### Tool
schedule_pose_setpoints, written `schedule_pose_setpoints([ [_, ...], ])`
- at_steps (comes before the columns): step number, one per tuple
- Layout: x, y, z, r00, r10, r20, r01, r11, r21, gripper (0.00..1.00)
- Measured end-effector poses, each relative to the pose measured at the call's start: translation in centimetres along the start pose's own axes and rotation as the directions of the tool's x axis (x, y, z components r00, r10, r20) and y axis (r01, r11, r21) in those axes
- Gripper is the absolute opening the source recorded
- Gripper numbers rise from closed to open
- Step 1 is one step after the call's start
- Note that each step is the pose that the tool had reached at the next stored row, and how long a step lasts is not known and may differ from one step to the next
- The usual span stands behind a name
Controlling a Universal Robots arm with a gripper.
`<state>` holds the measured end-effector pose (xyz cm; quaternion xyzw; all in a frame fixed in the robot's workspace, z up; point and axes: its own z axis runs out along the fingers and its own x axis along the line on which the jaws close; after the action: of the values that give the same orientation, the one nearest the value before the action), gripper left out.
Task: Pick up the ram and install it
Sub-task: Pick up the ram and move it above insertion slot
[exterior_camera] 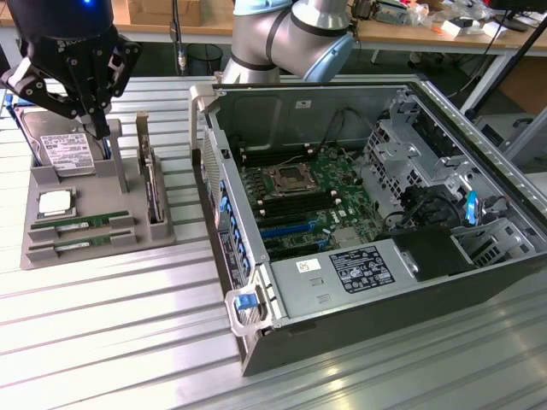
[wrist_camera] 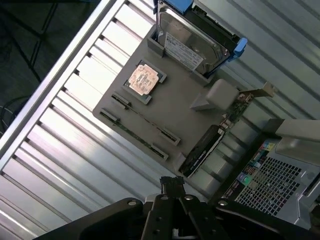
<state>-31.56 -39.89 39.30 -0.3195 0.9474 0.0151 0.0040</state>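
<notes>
Bench, exterior view: ribbed metal bench (exterior_camera: 102,342) under everything I can see, desks and cables behind it
Holder: grey holder (exterior_camera: 102,198) sits near the bench's edge on the exterior view's left
Ram: the ram (exterior_camera: 81,222) stands on its long edge in a slot along the holder's near edge, with a second ram stick (exterior_camera: 83,241) in the next slot, closest to that edge
Other parts: hard drive (exterior_camera: 64,149) stands at the holder's far edge, processor (exterior_camera: 55,202) lies between it and the ram, and the expansion card (exterior_camera: 152,184) stands on edge along the side nearest the case
Computer case: open computer case (exterior_camera: 342,282) lies just beside the holder, motherboard (exterior_camera: 299,192) exposed
Gripper: my gripper (exterior_camera: 101,128) hangs above the holder's far edge by the hard drive, fingers pressed together and carrying nothing, well apart from the ram
Arm: arm (exterior_camera: 291,38) reaches in behind the case

Bench, wrist view: same ribbed bench (wrist_camera: 65,165) seen from above
Holder: holder (wrist_camera: 175,107) carries the hard drive (wrist_camera: 192,40), processor (wrist_camera: 144,79) and expansion card (wrist_camera: 205,145)
Ram: the ram (wrist_camera: 145,120) and second ram stick (wrist_camera: 132,134) stand side by side in their slots, on the edge opposite the hard drive
Computer case: a corner of the computer case (wrist_camera: 270,185) lies next to the card's side
Gripper: gripper (wrist_camera: 172,185) tips meet with nothing between them
</notes>
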Motion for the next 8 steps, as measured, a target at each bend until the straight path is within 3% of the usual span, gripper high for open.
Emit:
schedule_pose_setpoints([
  [8,0.0,0.0,0.0,0.9979,-0.064,-0.003,0.064,0.9979,0.0004,0.1],
])
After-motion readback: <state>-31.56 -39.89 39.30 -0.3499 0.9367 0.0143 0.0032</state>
